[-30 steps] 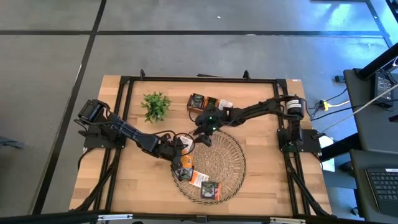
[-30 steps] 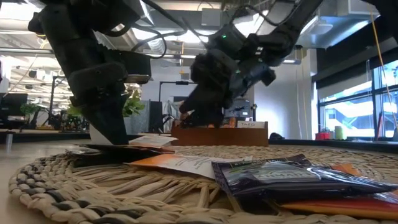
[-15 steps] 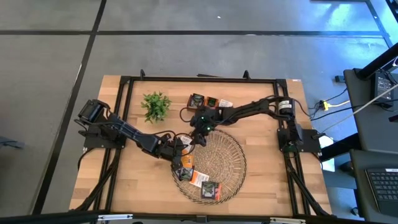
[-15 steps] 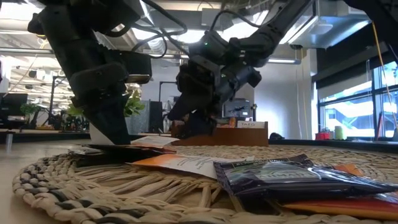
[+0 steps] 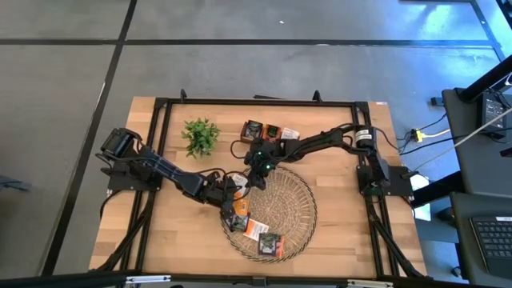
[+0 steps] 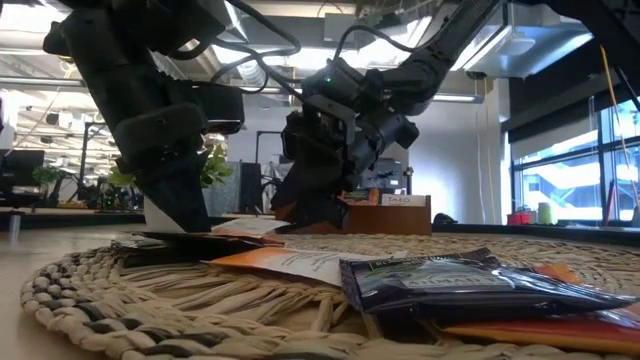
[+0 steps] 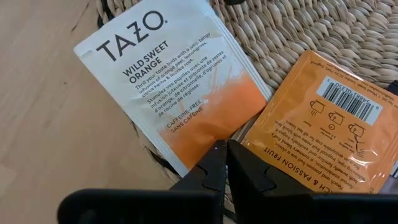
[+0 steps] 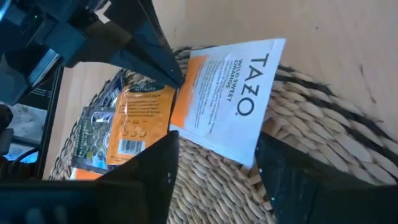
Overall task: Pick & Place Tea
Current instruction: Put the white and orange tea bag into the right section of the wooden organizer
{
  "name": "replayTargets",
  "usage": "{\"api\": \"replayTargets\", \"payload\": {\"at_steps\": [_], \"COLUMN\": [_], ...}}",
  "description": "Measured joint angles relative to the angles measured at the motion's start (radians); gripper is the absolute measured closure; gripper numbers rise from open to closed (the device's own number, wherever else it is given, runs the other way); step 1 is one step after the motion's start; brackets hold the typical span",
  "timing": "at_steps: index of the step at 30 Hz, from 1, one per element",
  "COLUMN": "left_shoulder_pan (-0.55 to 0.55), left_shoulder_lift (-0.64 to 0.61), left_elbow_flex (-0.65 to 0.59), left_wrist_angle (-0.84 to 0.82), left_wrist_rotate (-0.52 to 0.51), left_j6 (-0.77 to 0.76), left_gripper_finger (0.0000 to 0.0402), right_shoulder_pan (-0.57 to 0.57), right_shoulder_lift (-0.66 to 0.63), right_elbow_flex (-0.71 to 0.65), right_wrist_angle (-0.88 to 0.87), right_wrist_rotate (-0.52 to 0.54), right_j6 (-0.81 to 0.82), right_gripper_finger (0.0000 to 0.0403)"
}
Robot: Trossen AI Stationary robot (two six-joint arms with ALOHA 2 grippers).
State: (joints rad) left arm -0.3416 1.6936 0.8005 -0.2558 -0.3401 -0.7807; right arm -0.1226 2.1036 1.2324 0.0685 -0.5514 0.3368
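On the left, my left pincer [image 7: 222, 163] is staying pinched together on the white-and-orange sachet [image 7: 174, 93] at the woven tray [image 5: 292, 210] rim, while my right pincer [image 8: 217, 165], fingers apart, is moving in over it for the handover.

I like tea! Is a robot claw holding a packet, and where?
Yes. The left gripper pinches the Wild Sweet Orange sachet by its orange edge.

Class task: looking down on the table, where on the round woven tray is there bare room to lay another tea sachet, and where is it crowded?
Free: the woven tray's right half. Crowded: its left edge, where sachets pile up and the left gripper and right gripper meet over the white-and-orange sachet.
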Motion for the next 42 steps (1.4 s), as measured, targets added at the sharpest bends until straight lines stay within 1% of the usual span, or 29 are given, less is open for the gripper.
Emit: {"api": "replayTargets", "payload": {"at_steps": [5, 9, 18, 24, 26, 29, 33, 35, 37, 39, 42], "left_shoulder_pan": [0.000, 0.000, 0.000, -0.020, -0.032, -0.048, -0.061, -0.064, -0.064, -0.062, -0.054], "left_shoulder_lift": [0.000, 0.000, 0.000, -0.006, -0.016, -0.048, -0.108, -0.129, -0.148, -0.155, -0.159], "left_elbow_flex": [0.000, 0.000, 0.000, -0.001, -0.002, -0.003, -0.003, -0.003, -0.003, -0.002, -0.002], "left_wrist_angle": [0.001, 0.001, 0.002, 0.003, -0.001, -0.003, 0.003, 0.018, 0.029, 0.059, 0.106], "left_wrist_rotate": [-0.003, -0.003, -0.003, -0.003, 0.008, 0.019, -0.020, -0.038, -0.049, -0.055, -0.060], "left_j6": [0.000, -0.002, -0.002, -0.007, -0.017, -0.018, -0.018, -0.018, -0.005, 0.020, 0.071], "left_gripper_finger": [0.0393, 0.0389, 0.0393, 0.0389, 0.0391, 0.0393, 0.0393, 0.0393, 0.0393, 0.0393, 0.0393], "right_shoulder_pan": [0.000, 0.000, -0.010, -0.021, -0.029, -0.043, -0.071, -0.082, -0.084, -0.083, -0.083], "right_shoulder_lift": [0.000, 0.000, 0.000, -0.002, -0.006, -0.033, -0.123, -0.186, -0.262, -0.336, -0.440], "right_elbow_flex": [0.000, 0.000, 0.000, 0.000, 0.000, 0.000, 0.001, 0.002, 0.002, 0.002, 0.001], "right_wrist_angle": [0.002, 0.002, 0.012, 0.015, 0.018, -0.001, -0.093, -0.160, -0.284, -0.409, -0.577], "right_wrist_rotate": [0.000, 0.000, 0.000, -0.009, -0.027, -0.034, -0.035, -0.004, 0.081, 0.188, 0.305], "right_j6": [0.000, -0.001, -0.009, -0.078, -0.092, -0.113, -0.187, -0.222, -0.274, -0.319, -0.343], "right_gripper_finger": [0.0251, 0.0285, 0.0344, 0.0390, 0.0397, 0.0395, 0.0398, 0.0398, 0.0399, 0.0399, 0.0399]}}
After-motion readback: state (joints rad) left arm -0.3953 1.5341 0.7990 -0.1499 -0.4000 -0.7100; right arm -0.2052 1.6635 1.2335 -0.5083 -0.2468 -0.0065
